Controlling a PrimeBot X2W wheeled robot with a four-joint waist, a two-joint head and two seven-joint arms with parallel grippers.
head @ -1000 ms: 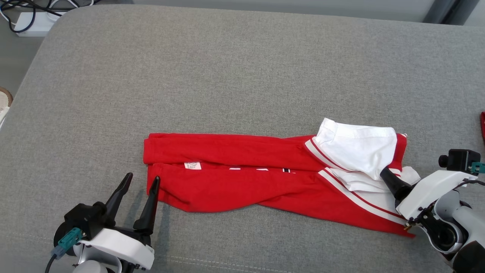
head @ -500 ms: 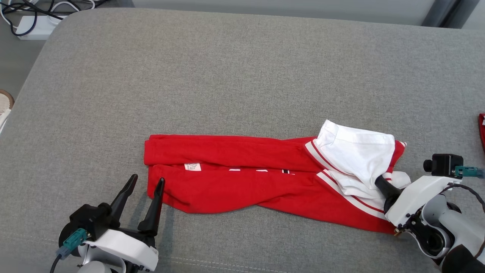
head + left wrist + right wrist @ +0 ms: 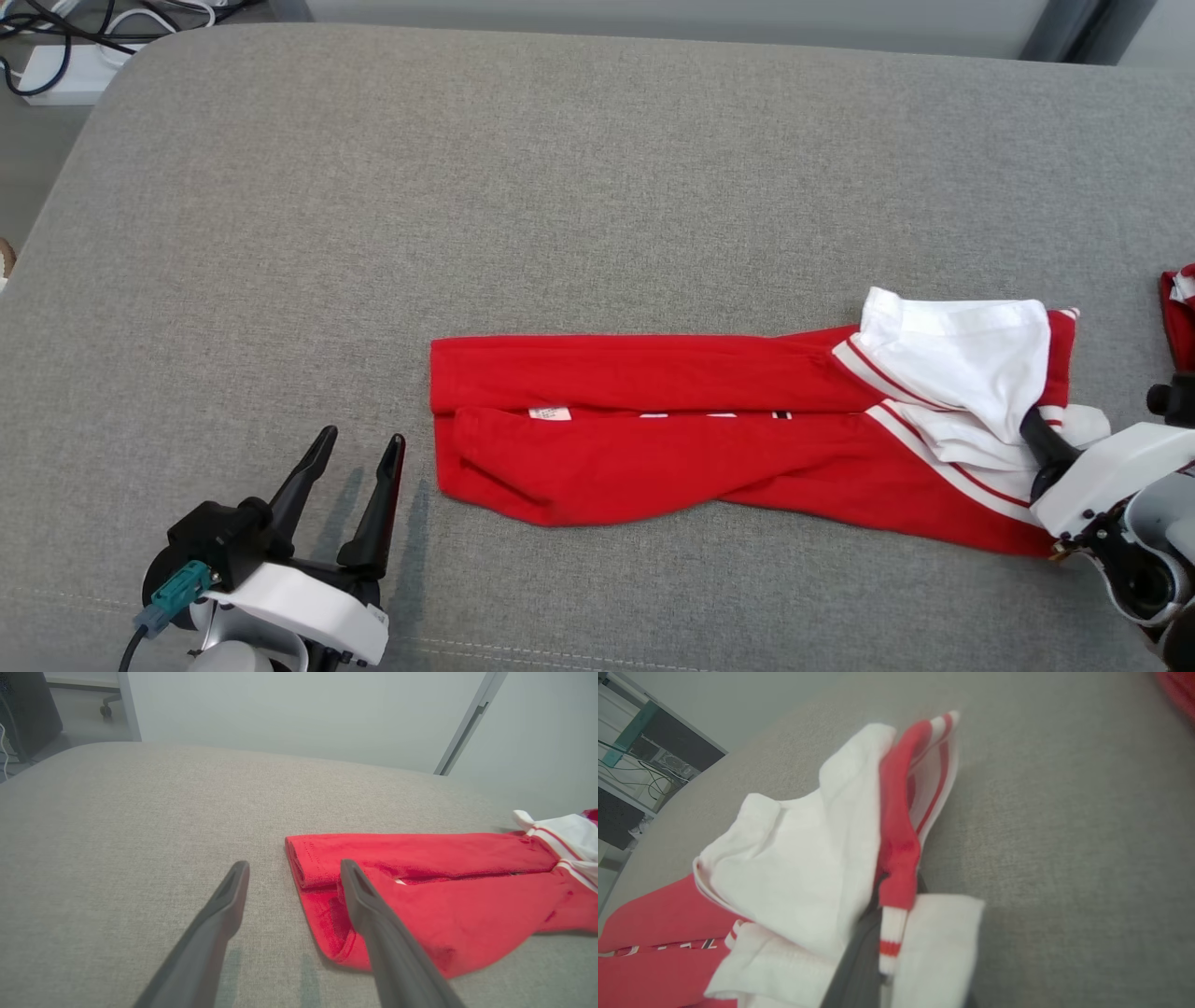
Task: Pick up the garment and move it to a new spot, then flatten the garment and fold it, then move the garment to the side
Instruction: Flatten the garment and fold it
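We see the left gripper [image 3: 362, 439] spread wide and empty, standing just left of the garment [image 3: 653, 448]. The garment lies folded in a long red strip across the grey cushion [image 3: 560, 187]. At its white right end, the right gripper [image 3: 1036, 427] is pinched closed on the cloth.

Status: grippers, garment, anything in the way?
Left gripper open, short of garment. Right gripper shut on its white end. Another red cloth at right edge, apart.
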